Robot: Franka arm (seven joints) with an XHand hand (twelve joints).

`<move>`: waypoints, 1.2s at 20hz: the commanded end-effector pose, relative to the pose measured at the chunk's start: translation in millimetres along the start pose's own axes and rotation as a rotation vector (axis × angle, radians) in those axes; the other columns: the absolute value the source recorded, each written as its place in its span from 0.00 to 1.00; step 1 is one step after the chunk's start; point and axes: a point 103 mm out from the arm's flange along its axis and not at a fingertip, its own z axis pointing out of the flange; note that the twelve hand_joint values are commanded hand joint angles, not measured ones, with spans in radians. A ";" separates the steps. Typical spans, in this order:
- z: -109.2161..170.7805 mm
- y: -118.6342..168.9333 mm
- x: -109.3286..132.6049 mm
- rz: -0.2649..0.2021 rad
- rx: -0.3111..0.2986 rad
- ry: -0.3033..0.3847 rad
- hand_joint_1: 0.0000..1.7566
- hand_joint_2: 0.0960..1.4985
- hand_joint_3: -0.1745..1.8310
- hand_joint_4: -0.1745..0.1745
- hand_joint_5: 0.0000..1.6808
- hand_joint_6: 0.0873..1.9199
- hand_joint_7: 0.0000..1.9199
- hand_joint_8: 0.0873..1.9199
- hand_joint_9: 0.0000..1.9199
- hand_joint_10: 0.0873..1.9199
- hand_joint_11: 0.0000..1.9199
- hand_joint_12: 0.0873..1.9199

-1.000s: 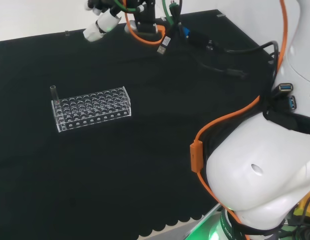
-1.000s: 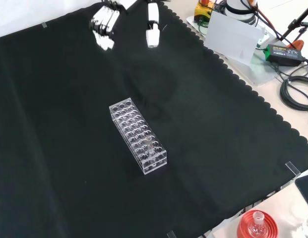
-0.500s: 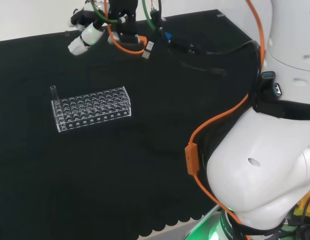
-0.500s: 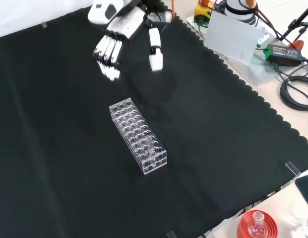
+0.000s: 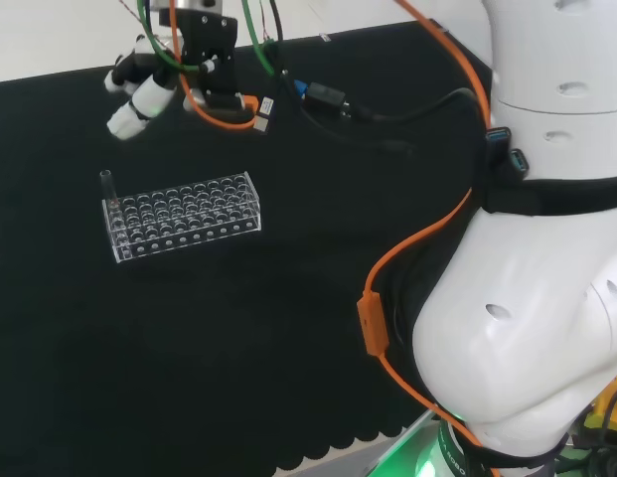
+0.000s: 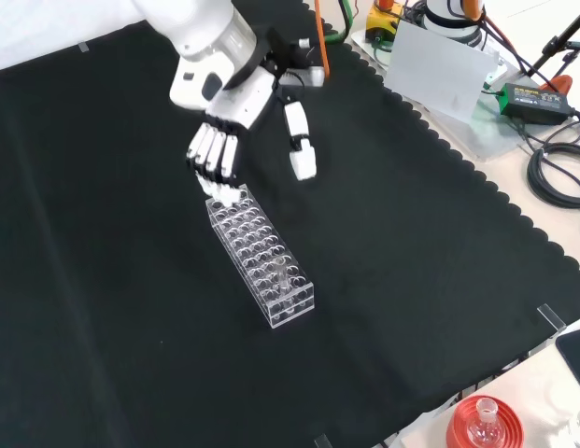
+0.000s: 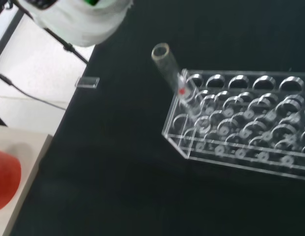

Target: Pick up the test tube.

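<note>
The test tube (image 5: 107, 185) stands in the middle hole of the clear rack's end row, at the rack's left end in the head view, with its open mouth poking above the rack's top plate. Nothing holds it yet, so the picking up is not done. What looks done, judging from where things lie, is only part of the approach: the hand (image 6: 235, 126) hangs above the cloth (image 6: 103, 280) near the end of the rack opposite the tube, as the front view shows. Its fingers (image 6: 213, 157) are straight and lie side by side, pointing down at the rack, while the thumb (image 6: 300, 149) sticks out apart from them. It is spread wide and carries nothing. Left to do, by my reckoning: travel along the rack to the tube's end, lower, close fingers and thumb on the tube's free top, and lift it straight out of its hole.

The front view gives the hand's shape plainly, but the tube (image 6: 284, 280) there is a faint glint among the rack's holes. The head view shows the tube's top clear of the rack. The wrist view shows the tube (image 7: 174, 81) close up, leaning a little in the middle hole of the end row and bearing a small red mark, with the neighbouring holes of the rack (image 7: 240, 125) bare.
</note>
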 end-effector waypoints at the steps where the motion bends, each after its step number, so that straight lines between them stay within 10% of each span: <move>1: 32.0 18.6 10.0 -0.032 0.046 0.040 0.53 0.42 0.30 0.58 0.28 0.13 0.17 0.36 0.09 0.45 0.00 0.69; 24: 74.9 76.4 6.9 -0.079 0.091 0.074 0.58 0.39 0.35 0.55 0.32 0.37 0.29 0.36 0.16 0.45 0.00 0.75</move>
